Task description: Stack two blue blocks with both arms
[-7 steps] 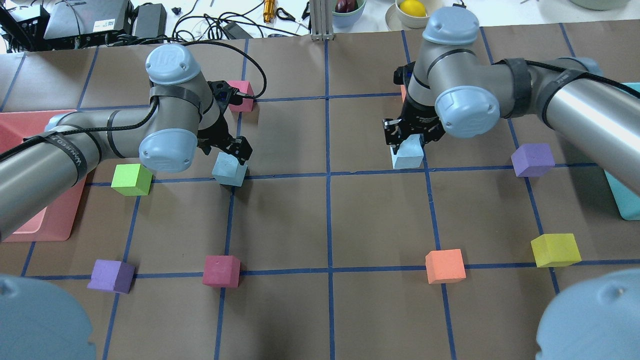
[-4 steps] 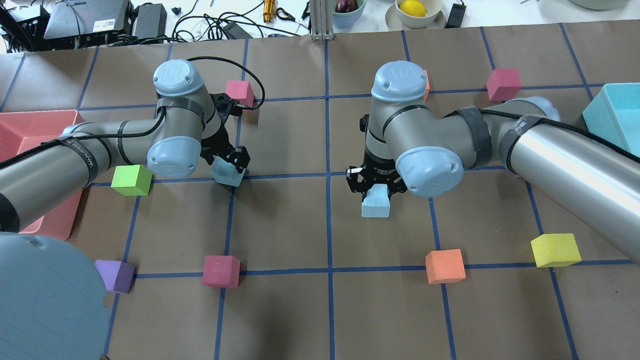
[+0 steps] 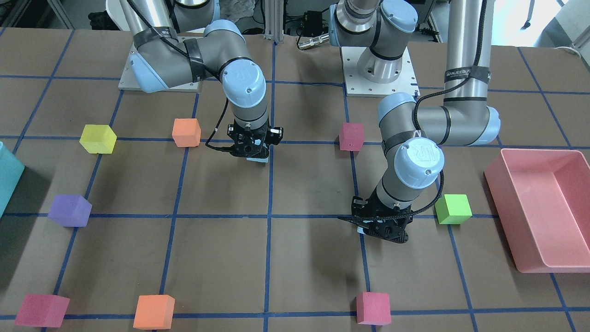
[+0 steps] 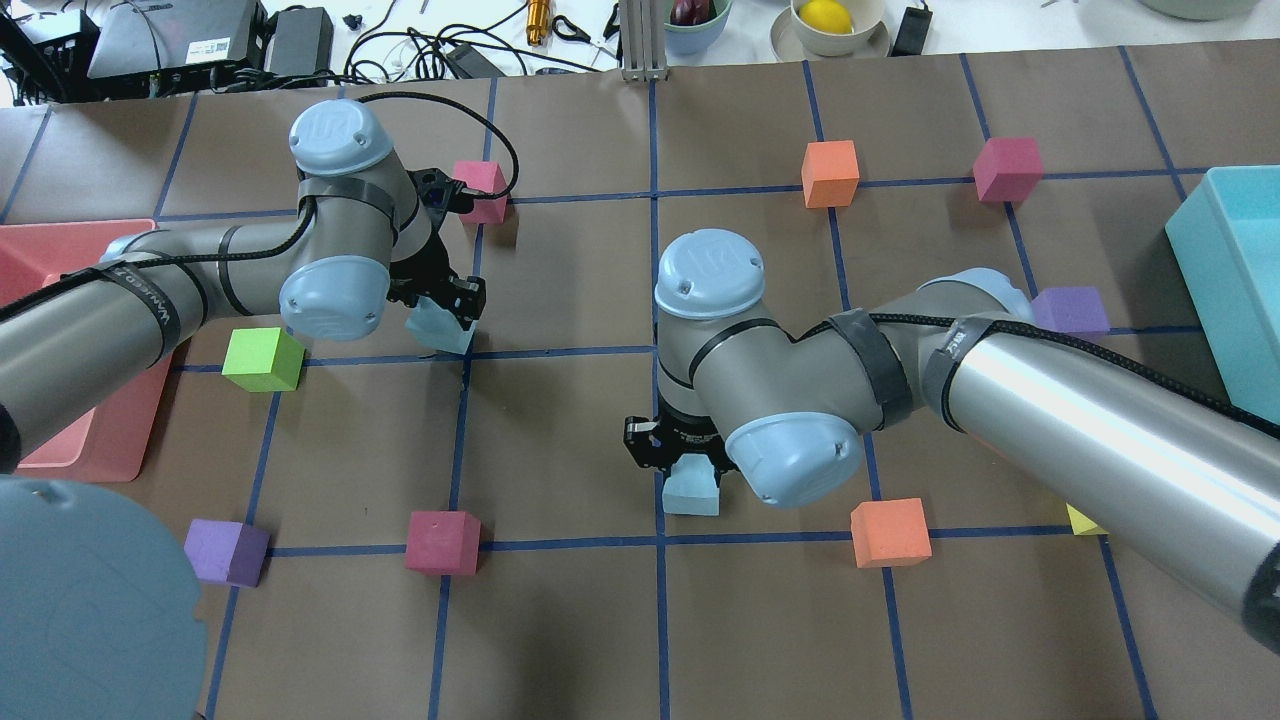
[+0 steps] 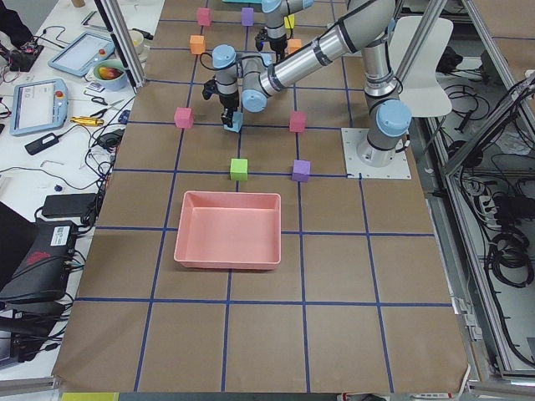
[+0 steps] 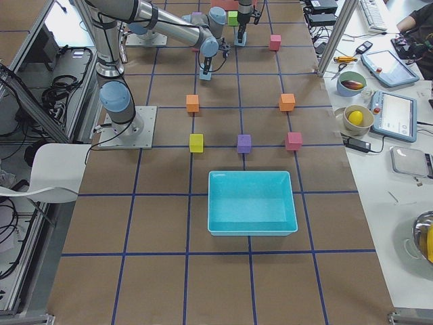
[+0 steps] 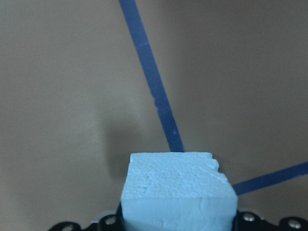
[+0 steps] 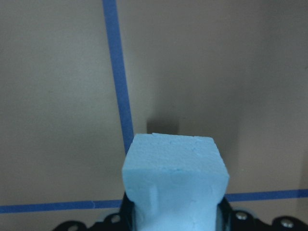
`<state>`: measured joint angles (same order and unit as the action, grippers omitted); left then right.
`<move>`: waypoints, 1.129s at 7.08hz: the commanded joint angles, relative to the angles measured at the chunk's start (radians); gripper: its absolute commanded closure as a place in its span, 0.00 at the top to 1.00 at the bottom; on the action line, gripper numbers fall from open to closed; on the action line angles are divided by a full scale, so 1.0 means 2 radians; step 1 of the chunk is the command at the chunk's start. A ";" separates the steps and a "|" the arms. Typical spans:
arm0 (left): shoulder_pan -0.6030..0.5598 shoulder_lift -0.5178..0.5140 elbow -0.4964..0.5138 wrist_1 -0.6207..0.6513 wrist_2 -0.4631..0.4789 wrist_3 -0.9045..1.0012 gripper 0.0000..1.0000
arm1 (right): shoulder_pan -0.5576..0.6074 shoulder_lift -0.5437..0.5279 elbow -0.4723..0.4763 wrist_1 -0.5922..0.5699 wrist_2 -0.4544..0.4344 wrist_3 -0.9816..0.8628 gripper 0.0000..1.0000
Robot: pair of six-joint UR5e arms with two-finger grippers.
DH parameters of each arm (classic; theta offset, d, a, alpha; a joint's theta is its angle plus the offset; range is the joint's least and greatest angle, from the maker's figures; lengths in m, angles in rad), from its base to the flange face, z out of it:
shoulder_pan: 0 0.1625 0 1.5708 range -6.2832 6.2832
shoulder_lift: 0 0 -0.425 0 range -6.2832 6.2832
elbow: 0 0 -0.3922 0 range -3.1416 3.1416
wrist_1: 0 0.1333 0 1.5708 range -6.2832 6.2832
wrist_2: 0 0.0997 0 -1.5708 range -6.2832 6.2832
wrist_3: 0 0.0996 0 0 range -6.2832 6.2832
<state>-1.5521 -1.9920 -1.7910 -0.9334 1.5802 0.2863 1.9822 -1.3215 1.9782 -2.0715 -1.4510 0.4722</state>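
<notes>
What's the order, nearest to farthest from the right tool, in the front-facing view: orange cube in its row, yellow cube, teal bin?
From the right tool:
1. orange cube: just to the view's left of it, in the same grid row.
2. yellow cube: further left along that row.
3. teal bin: at the view's left edge, on the robot's far right.

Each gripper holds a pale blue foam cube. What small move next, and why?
Probably the left gripper lowers its pale blue foam cube onto the table: the right gripper holds the other cube aloft, so the stack lacks a base.
</notes>
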 commanded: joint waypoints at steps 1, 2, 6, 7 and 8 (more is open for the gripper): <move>-0.002 0.026 0.019 -0.048 -0.001 -0.025 0.46 | 0.014 0.000 0.009 -0.025 0.011 0.003 0.00; -0.005 0.043 0.017 -0.063 -0.002 -0.052 0.46 | 0.016 0.000 0.009 -0.025 0.012 0.002 0.12; -0.010 0.113 0.010 -0.139 -0.013 -0.093 0.46 | 0.014 0.000 0.016 -0.058 0.013 0.002 1.00; -0.015 0.128 0.010 -0.160 -0.014 -0.123 0.46 | 0.014 0.000 0.013 -0.057 0.013 0.003 1.00; -0.038 0.139 0.010 -0.168 -0.014 -0.151 0.46 | 0.007 0.000 0.010 -0.057 0.012 0.002 1.00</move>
<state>-1.5906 -1.7471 -1.7704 -1.2355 1.5535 0.0480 2.0072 -1.3210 2.0050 -2.1836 -1.4257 0.4775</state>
